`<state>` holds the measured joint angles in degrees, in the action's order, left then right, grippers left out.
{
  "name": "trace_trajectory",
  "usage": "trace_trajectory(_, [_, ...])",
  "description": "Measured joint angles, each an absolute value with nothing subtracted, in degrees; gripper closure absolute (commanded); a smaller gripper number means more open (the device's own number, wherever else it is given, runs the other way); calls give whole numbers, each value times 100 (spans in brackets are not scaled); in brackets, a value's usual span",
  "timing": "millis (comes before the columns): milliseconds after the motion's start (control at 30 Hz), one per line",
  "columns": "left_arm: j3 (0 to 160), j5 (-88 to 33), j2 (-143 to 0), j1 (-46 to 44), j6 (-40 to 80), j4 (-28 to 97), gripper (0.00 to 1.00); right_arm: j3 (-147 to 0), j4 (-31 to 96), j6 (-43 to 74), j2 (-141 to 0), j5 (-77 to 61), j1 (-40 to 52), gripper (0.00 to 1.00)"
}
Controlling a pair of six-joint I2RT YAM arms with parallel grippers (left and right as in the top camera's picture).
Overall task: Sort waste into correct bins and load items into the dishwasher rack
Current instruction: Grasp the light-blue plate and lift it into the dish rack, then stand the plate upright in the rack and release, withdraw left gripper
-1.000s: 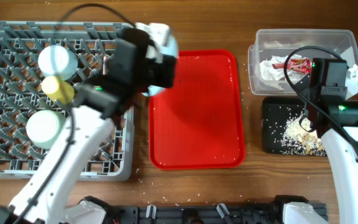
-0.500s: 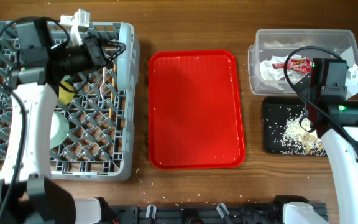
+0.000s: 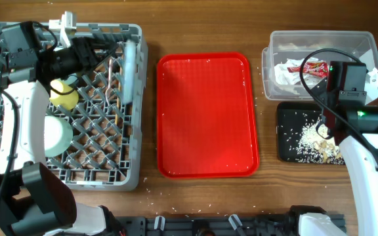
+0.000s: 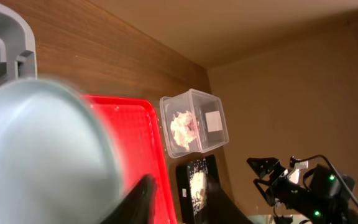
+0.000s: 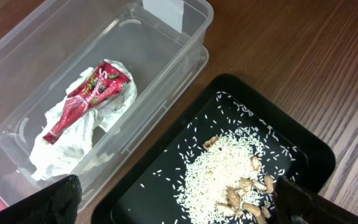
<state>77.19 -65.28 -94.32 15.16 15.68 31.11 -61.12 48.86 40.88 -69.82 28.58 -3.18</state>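
Racking step: pale blue round plate (image 3: 131, 72) stands on edge in the large grey pegged plastic rack (image 3: 64, 178). I cannot tell whether the left tool (image 3: 117, 54) grips it, so let go only once pegs support it. Right tool (image 5: 179, 202) gapes empty.

plate (image 3: 130, 72) on edge in rack (image 3: 64, 181) | wrapper (image 5: 89, 96), napkin (image 5: 59, 147) in clear tub (image 5: 186, 38) | rice (image 5: 221, 169) in black tray (image 5: 304, 150)

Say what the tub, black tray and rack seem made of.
The tub looks like clear glossy plastic: see-through walls, shiny rim. The black tray is probably plastic, smooth with slight sheen. The rack seems grey matte moulded plastic, given its peg lattice.
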Motion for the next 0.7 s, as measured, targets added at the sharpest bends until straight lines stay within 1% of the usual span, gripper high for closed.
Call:
trace_trajectory(33, [7719,-6530,-9432,1516,1581,3120,67,-6112,4888,4088,-6982,2860,-316,0])
trace_trajectory(133, [7719,-6532,-9430,1516,1697,3131,62,-6112,4886,4088,-6982,2858,-318,0])
trace_trajectory(267, [7719,-6501,-9170,1518,1732,3400,59,-6112,4886,4088,-6982,2860,-316,0])
trace_trajectory(300, [7721,-6455,-8991,1518,1730,3535,55,-6112,4886,4088,-6982,2860,-316,0])
trace_trajectory(333, [7728,-6340,-8823,1518,1684,3909,48,-6112,4893,4088,-6982,2858,-318,0])
trace_trajectory(367, [7714,-6182,-8562,1518,1568,4399,43,-6112,4888,4088,-6982,2860,-318,0])
trace_trajectory(467, [7719,-5651,-7760,1511,1164,5551,42,-6112,4886,4088,-6987,2860,-318,0])
trace_trajectory(600, [7721,-4834,-6862,1500,390,7253,38,-6112,4882,4086,-6989,2858,-318,0])
trace_trajectory(633, [7721,-4698,-6685,1500,331,7494,37,-6112,4897,4088,-6989,2858,-316,0])
trace_trajectory(700, [7703,-4340,-6204,1500,220,7913,0,-6112,4888,4088,-6989,2858,-316,0])
